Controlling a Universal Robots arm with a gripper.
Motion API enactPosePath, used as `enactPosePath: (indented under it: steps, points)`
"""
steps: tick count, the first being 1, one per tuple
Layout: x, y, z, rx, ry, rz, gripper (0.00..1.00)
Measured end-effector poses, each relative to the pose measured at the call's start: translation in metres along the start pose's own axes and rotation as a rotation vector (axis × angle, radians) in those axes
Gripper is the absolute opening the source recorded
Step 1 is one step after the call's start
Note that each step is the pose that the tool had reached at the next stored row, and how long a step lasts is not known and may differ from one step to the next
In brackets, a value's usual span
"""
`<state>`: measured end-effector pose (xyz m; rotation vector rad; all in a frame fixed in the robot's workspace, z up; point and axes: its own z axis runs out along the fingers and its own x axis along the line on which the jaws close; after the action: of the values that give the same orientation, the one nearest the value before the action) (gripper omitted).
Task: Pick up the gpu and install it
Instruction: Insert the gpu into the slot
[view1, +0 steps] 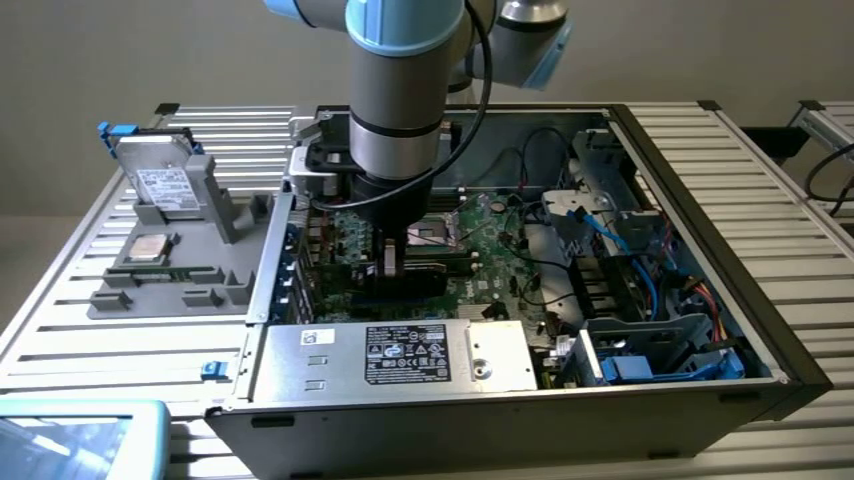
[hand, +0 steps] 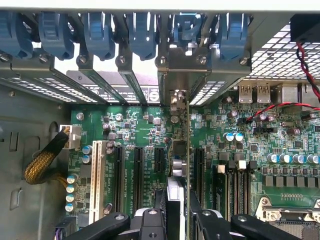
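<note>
The gpu (hand: 181, 150) is standing on edge down inside the open pc case (view1: 747, 250), right over the motherboard (hand: 145, 130) among the black expansion slots, with its silver bracket end up against the row of rear slot covers and blue clips (hand: 145, 35). The gripper (view1: 390, 262) is pinching it by the top edge, fingers (hand: 200, 220) clamped on either side of the card. Off toward the exterior view's left, a grey parts tray (view1: 174, 290) sits on the slatted table beside the case, with a hard drive (view1: 163, 185) propped in it.
</note>
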<state>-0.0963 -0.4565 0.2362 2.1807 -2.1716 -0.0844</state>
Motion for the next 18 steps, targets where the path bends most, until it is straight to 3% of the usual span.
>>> enactPosePath:
  steps: [9, 14, 18]
  points:
    - [-0.0001, 0.0000, 0.0001, 0.0001, -0.0008, 0.000, 0.28]
    - [0.0000, 0.0002, -0.0011, 0.0005, -0.0004, 0.000, 0.41]
    - [0.0001, 0.0006, -0.0080, 0.0031, -0.0004, 0.000, 0.41]
